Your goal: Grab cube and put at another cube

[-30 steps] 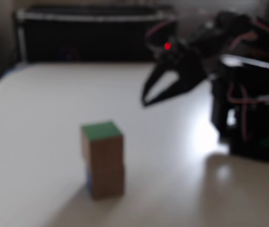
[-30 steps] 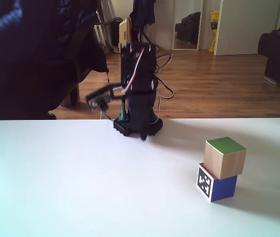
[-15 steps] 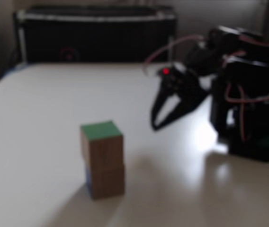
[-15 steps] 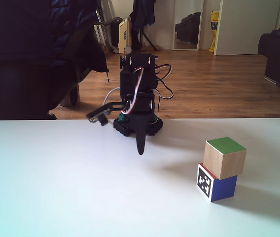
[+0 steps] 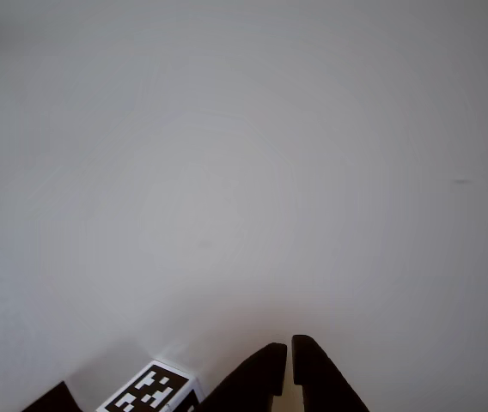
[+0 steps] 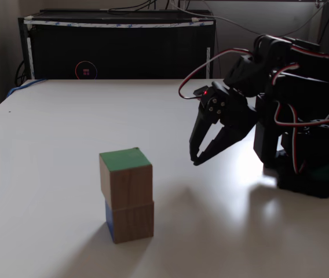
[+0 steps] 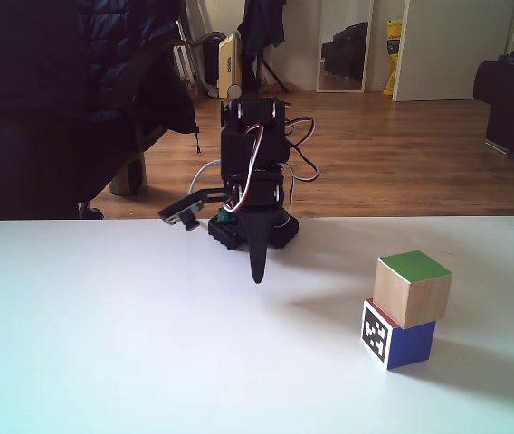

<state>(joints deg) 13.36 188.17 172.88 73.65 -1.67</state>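
- Resting squarely on top of the lower cube, the light-brown wooden cube with the bright green top face (image 6: 125, 178) (image 7: 411, 287) stood turned a little askew to the one below it, so its corners did not line up with the lower ones.
- That lower cube with the black-and-white square-pattern marker face (image 7: 397, 338) (image 6: 130, 220) sat on the white table (image 6: 60, 145) (image 7: 103, 344); in a fixed view one side of it looked blue, and the marker faced towards the left of that picture. In another fixed view its near side looked wood-coloured, with a thin blue strip at its left edge.
- The black two-finger gripper (image 6: 195, 158) (image 7: 258, 276) hung above the bare tabletop with its tips pointing down, well apart from the stack and holding nothing.
- Its jaws were drawn nearly together; in the other view the two dark fingertips (image 5: 265, 369) stood side by side with only a thin slit between them (image 5: 289, 365), and a corner of the marker pattern (image 5: 152, 390) showed at the bottom edge, to the left of them.
- The black arm base (image 6: 306, 168) with red and white wires stood on the table, to the right of the stack in a fixed view.
- A wooden floor (image 7: 402, 154) lay beyond the table's far edge.
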